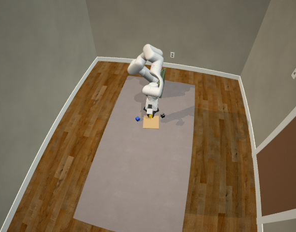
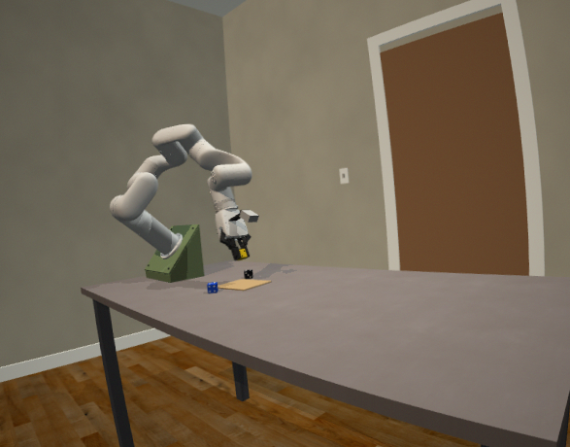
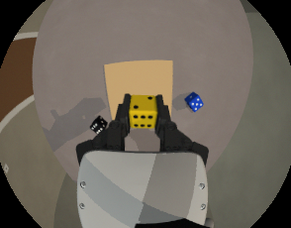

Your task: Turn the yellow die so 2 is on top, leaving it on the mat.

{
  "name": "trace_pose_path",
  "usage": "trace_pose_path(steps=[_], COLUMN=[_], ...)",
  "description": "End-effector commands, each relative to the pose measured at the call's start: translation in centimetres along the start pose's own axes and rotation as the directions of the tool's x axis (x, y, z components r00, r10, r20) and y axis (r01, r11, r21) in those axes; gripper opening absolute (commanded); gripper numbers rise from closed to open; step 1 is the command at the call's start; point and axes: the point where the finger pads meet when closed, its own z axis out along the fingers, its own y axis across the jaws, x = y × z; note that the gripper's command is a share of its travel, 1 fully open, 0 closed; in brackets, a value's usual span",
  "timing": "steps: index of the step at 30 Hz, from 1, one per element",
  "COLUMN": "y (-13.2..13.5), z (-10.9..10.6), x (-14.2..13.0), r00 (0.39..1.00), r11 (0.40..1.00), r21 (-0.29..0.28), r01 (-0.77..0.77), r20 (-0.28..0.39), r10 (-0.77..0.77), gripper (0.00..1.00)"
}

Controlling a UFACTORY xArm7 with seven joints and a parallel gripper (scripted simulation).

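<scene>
Clock reference: mat centre, with the arm's base at 12 o'clock. Sequence: outward from the end effector.

The end effector was pinching the yellow die between its fingers, raised above the desk. From where I stood, the gripper leaned, tips outward from the base. The wrist view showed a six on the palm-side face and a two on the adjoining face, away from the gripper body.

Step in hand, as I judged it: reorientation in the air. The next move called for more tilt in the same direction until the two faced up, then a level descent onto the mat and release.

The die was close to the mat's 12 o'clock edge as seen from the top. A placement there risked overhang; a shift toward 6 o'clock seemed advisable.

The black die sat off the mat at 2 o'clock, the blue die off it near 10 o'clock. Both limited sideways finger clearance. The green base stood beyond, at 12 o'clock. The widest room for travel lay toward 6 o'clock.
</scene>
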Motion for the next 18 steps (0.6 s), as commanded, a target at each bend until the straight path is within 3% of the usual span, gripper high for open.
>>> trace_pose_path(steps=[1, 7, 10, 12, 18], y=[-0.21, -0.21, -0.21, -0.19, -0.16], z=[-0.15, 0.08, 0.06, 0.10, 0.11], x=[0.10, -0.10, -0.13, -0.18, -0.27], r00=[0.988, 0.954, 0.950, 0.921, 0.868], r11=[1.000, 0.999, 0.999, 1.000, 1.000], r21=[0.021, 0.032, 0.032, 0.030, 0.029], r01=[0.000, -0.003, -0.003, -0.004, -0.004], r20=[-0.155, -0.301, -0.312, -0.389, -0.496], r10=[0.004, 0.013, 0.013, 0.015, 0.018], gripper=[0.27, 0.27, 0.27, 0.27, 0.27])
